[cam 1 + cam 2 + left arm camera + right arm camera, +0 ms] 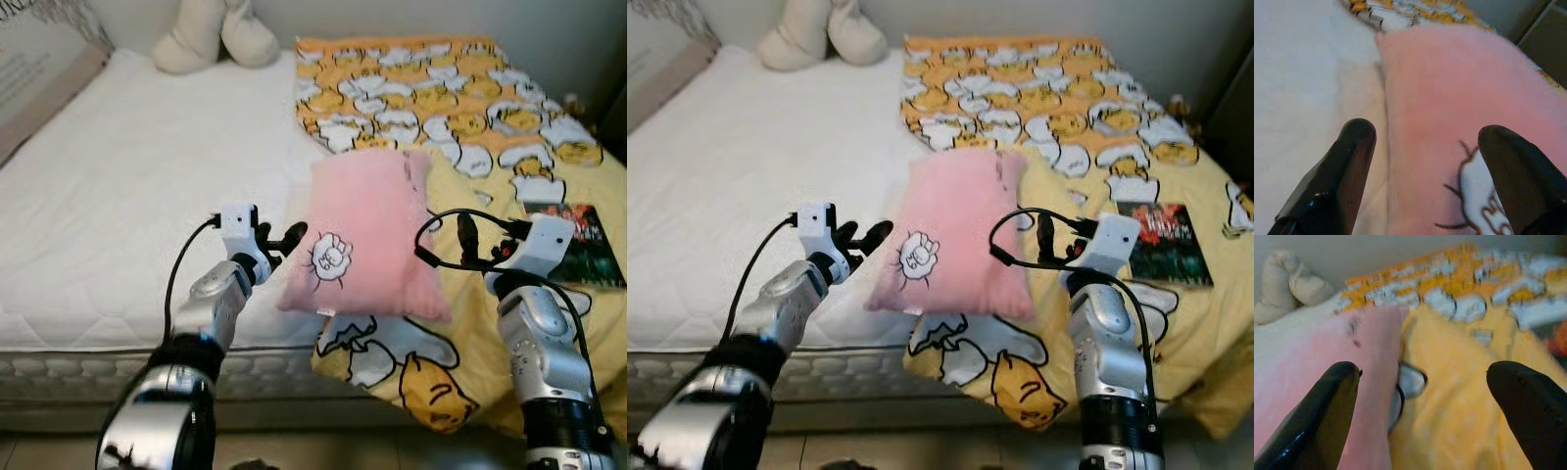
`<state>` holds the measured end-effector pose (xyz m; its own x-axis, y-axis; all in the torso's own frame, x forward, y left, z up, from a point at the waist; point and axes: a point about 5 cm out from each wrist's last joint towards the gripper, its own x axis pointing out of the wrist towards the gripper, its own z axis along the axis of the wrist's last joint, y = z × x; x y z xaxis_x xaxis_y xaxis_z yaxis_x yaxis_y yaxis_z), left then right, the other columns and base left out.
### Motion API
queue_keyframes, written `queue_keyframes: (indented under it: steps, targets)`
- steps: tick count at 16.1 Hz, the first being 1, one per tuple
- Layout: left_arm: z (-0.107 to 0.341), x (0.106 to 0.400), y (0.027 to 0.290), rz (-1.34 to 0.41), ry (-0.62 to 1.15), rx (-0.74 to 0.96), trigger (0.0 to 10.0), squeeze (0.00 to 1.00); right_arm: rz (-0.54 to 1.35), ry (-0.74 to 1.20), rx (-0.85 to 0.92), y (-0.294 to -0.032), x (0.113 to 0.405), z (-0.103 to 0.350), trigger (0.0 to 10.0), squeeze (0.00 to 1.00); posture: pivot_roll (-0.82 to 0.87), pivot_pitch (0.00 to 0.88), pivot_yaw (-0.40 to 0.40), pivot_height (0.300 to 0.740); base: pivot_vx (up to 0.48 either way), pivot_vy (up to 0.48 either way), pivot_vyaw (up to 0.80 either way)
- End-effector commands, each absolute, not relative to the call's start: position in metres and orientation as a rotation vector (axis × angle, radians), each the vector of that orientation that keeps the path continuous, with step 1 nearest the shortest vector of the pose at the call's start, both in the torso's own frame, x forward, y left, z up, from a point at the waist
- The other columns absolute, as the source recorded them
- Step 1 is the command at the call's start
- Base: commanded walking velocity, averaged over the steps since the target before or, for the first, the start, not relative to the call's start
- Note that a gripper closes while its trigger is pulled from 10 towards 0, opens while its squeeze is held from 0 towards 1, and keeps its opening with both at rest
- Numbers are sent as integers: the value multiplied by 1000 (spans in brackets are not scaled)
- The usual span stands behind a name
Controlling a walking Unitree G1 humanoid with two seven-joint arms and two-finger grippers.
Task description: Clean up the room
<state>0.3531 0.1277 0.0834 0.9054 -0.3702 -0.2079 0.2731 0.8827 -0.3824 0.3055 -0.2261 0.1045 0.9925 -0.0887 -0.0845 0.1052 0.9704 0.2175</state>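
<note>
A pink pillow (367, 230) with a white cartoon patch lies near the bed's front edge, partly on the white mattress (127, 196) and partly on a yellow duck-print blanket (441, 88). My left gripper (282, 241) is open at the pillow's left edge, and in the left wrist view its fingers (1337, 181) straddle the pink fabric (1449, 88). At the pillow's right edge my right gripper (470, 243) is open as well. In the right wrist view the pillow (1371, 342) and the blanket (1449, 421) lie between its fingers (1528, 406).
A dark book (588, 245) lies on the blanket at the right. A cream plush toy (211, 34) sits at the head of the bed by the wall. A grey cushion (39, 78) is at the far left. The blanket hangs over the bed's front edge (421, 382).
</note>
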Motion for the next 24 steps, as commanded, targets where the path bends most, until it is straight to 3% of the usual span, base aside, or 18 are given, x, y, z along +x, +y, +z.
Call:
queue_keyframes:
  steps: [1, 5, 6, 9, 11, 14, 15, 16, 17, 24]
  targets:
    - [89, 361, 133, -313, 277, -374, 10000, 0, -65, 91, 287, -225, 312, 108, 10000, 0, -158, 99, 81, 740, 0, 0, 0]
    - [99, 373, 138, -246, 270, -448, 10000, 0, -11, 120, 381, -220, 332, 114, 10000, 0, -160, 153, 85, 740, 0, 0, 0]
    - [100, 375, 130, -260, 295, -586, 10000, 0, 11, 114, 452, -214, 337, 122, 10000, 0, -150, 172, 77, 740, 0, 0, 0]
    - [91, 370, 117, -282, 348, -651, 10000, 0, 43, 107, 546, -196, 341, 134, 10000, 0, -147, 189, 68, 740, 0, 0, 0]
    - [84, 364, 94, -344, 393, -688, 10000, 0, 64, 151, 577, -181, 339, 129, 10000, 0, -146, 202, 65, 740, 0, 0, 0]
    - [83, 359, 71, -422, 422, -691, 10000, 0, 64, 213, 574, -175, 335, 118, 10000, 0, -152, 212, 69, 740, 0, 0, 0]
    - [83, 358, 66, -431, 428, -714, 10000, 0, 47, 249, 583, -175, 334, 113, 3294, 0, -150, 215, 73, 740, 0, 0, 0]
    - [84, 358, 62, -438, 425, -749, 3176, 0, 52, 283, 613, -172, 332, 107, 0, 0, -150, 217, 73, 740, 0, 0, 0]
    - [85, 358, 59, -440, 423, -756, 0, 0, 61, 307, 631, -170, 330, 105, 0, 0, -150, 219, 76, 740, 0, 0, 0]
    - [82, 354, 54, -475, 424, -777, 0, 0, 61, 421, 740, -172, 313, 85, 0, 0, -168, 204, 97, 740, 0, 0, 0]
